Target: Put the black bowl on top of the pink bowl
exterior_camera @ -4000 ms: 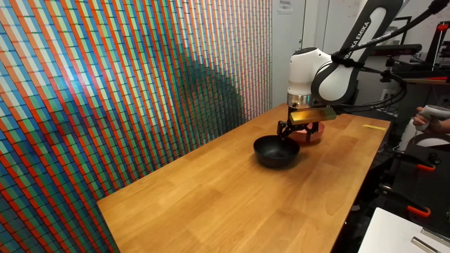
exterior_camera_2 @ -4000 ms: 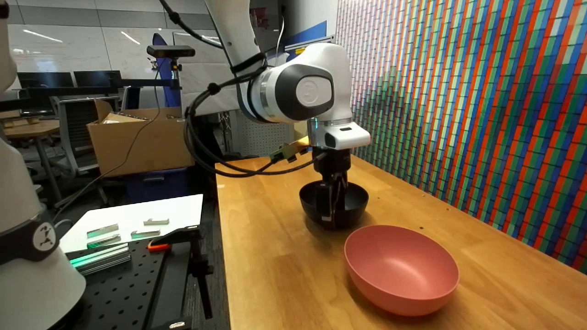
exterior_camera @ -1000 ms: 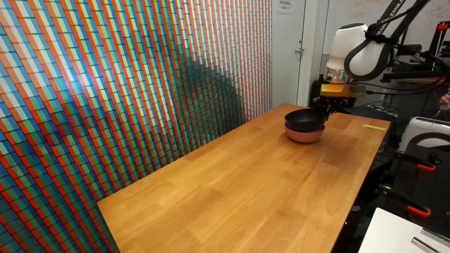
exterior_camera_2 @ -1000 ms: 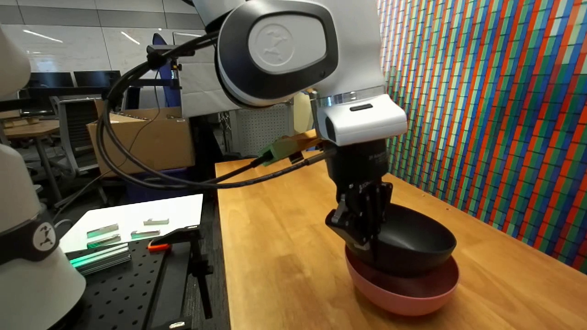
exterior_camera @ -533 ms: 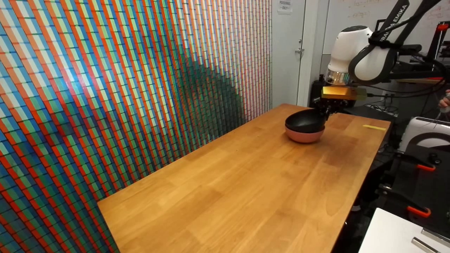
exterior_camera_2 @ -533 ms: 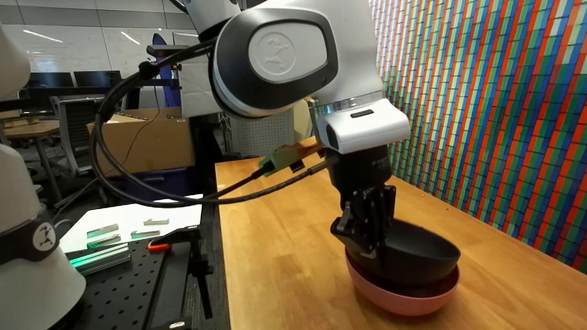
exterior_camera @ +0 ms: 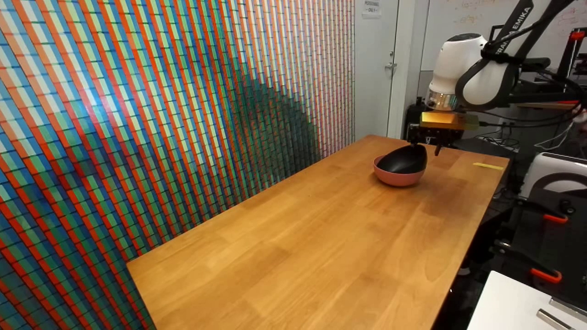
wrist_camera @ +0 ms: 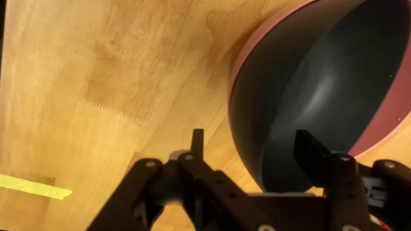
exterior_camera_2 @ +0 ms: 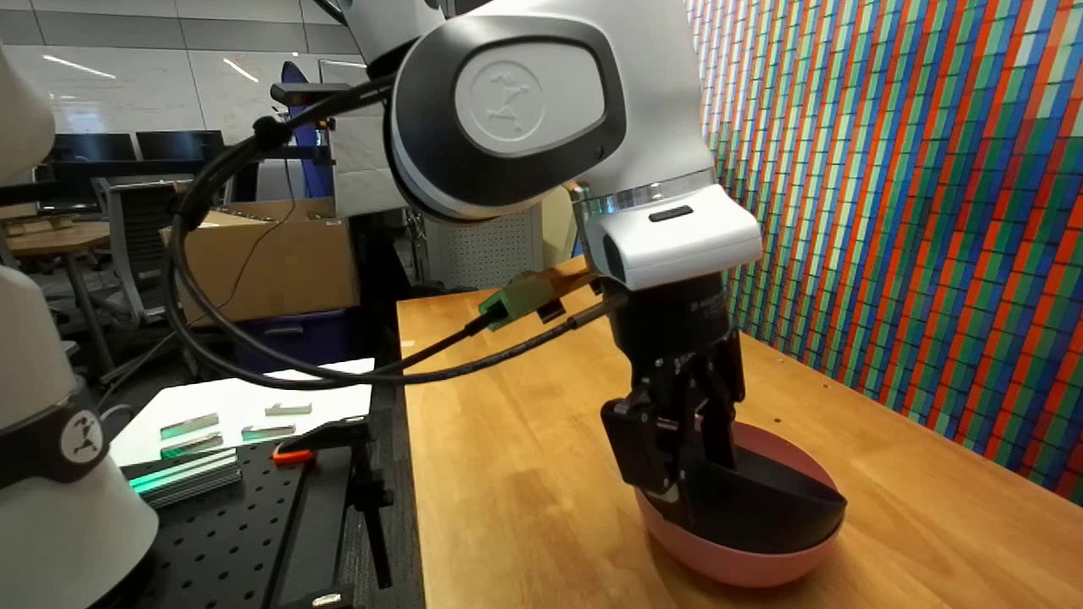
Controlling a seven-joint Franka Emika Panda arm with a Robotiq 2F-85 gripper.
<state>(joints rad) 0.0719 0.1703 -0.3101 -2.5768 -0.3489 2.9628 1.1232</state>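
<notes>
The black bowl (exterior_camera: 402,160) sits tilted inside the pink bowl (exterior_camera: 399,179), its rim raised on the gripper's side. Both also show in an exterior view, with the black bowl (exterior_camera_2: 766,512) slanted inside the pink bowl (exterior_camera_2: 749,568). In the wrist view the black bowl (wrist_camera: 324,86) leans, and the pink bowl (wrist_camera: 393,112) shows around it. My gripper (wrist_camera: 249,131) is open, one finger outside the black bowl's raised rim and one over its inside. In both exterior views the gripper (exterior_camera: 426,148) is at that rim; any contact is hard to tell.
The bowls stand on a wooden table (exterior_camera: 293,243) beside a colourful tiled wall (exterior_camera: 183,114). A yellow tape strip (wrist_camera: 35,186) lies on the table near its edge. A side stand with a white board (exterior_camera_2: 254,406) and metal pieces is beside the table.
The black bowl was carried from the table to the pink bowl. In the last half second the gripper opened, and the black bowl tipped more steeply and dropped lower into the pink bowl.
</notes>
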